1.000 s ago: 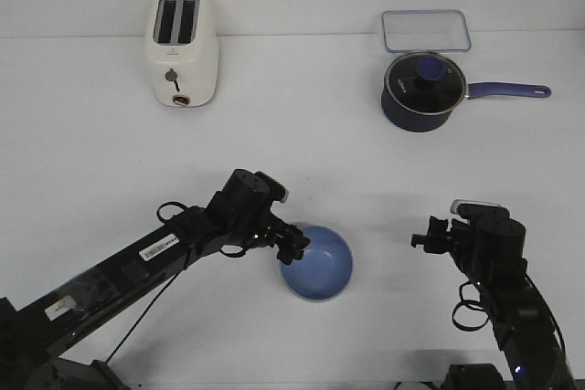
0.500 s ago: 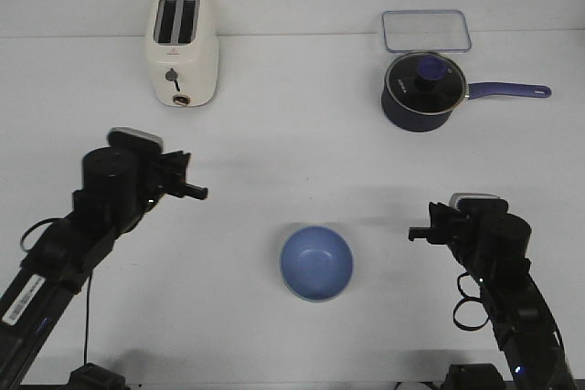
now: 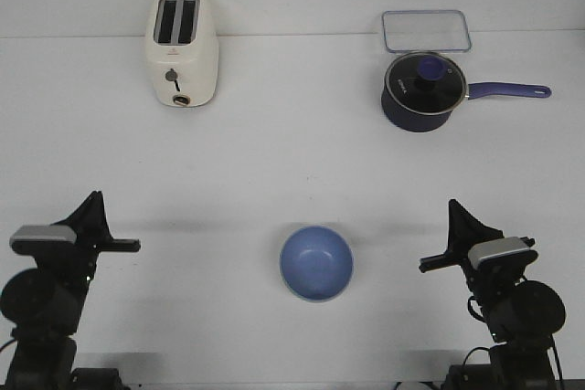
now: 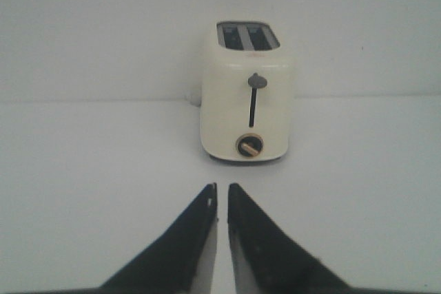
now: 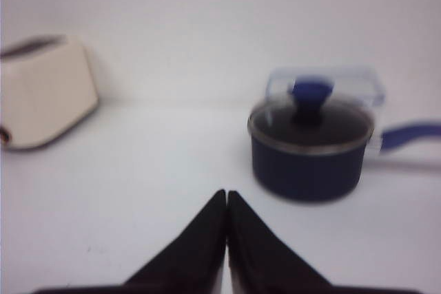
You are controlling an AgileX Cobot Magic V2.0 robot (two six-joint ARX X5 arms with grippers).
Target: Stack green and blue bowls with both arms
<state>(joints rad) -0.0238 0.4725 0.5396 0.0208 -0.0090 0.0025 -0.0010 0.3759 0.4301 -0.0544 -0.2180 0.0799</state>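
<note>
While both arms sit pulled in at the near corners of the table [image 3: 274,152], the blue bowl [image 3: 316,262] rests upright near the front edge between them, well apart from either; no green bowl shows separately, though a pale rim around the blue one hints it may sit nested underneath, which I cannot confirm. The left pincer [image 4: 221,197] has its fingers almost together with a thin gap between the tips and nothing in it, aimed toward the toaster [image 3: 181,48]. The right pincer [image 5: 227,201] is pressed together and empty, facing the navy saucepan [image 3: 422,90] and the clear container [image 3: 426,30] behind it. Judging by this, the stacking looks finished or nearly so, and the step in hand is parking the arms. Doing that well means keeping both arms low-risk and clear of the bowl, moving straight away from it rather than sweeping across, so the rim is not nudged.
</note>
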